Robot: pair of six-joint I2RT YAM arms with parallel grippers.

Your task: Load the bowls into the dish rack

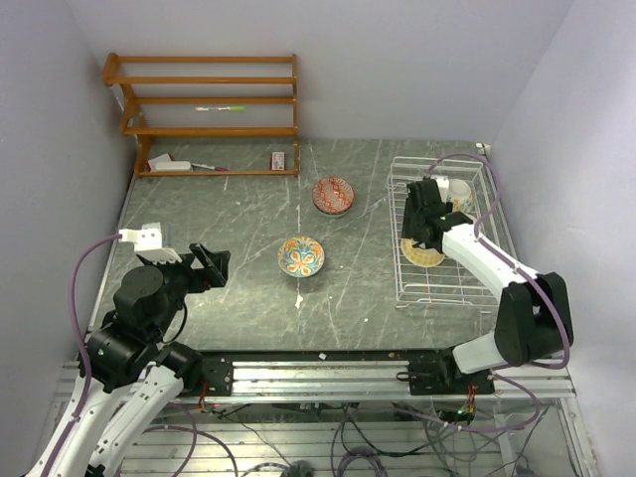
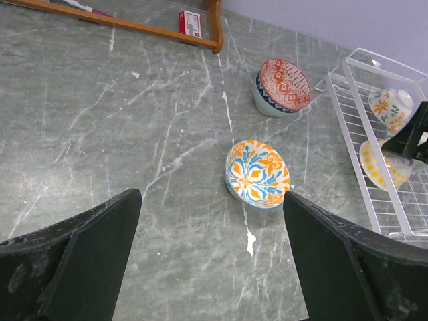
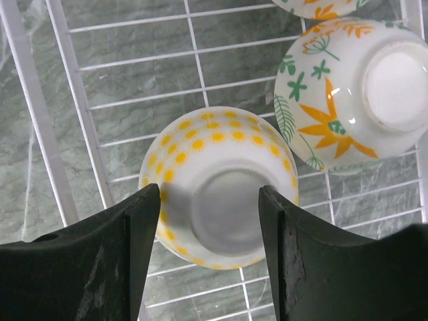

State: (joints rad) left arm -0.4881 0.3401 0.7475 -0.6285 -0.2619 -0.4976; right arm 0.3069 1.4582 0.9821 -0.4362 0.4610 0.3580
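1. Grey veined surface (image 1: 238,214) fills the workspace between pale walls. A brown wooden shelf (image 1: 204,99) stands at its far left corner.
2. The dish rack (image 1: 437,288), of white wire, sits on the right side of the surface, in front of the right arm.
3. The right hand (image 3: 208,194) is positioned over the near half of the rack. Its state is released: the two fingers are spread apart.
4. In the right wrist view, the yellow-dotted bowl (image 3: 214,140) lies in the rack with its underside facing the camera. One finger shows on each side of its foot ring. Contact between fingers and bowl cannot be determined.
5. The orange floral bowl (image 3: 348,93) lies just beside the yellow-dotted bowl, farther from the arm bases, also underside to the camera. Part of a third bowl (image 3: 314,5) shows at the top edge of that view.
6. Two bowls are outside the rack, both upright on the surface:
   - the red-patterned bowl (image 1: 333,195), near the middle, toward the far side;
   - the orange-blue bowl (image 1: 301,256), nearer the arms and apart from the red-patterned bowl.
7. The left hand (image 1: 211,264) is held above the left part of the surface. Its state is released: fingers wide apart, nothing between them.
8. In the left wrist view, the orange-blue bowl lies ahead of the left hand, apart from both fingertips.
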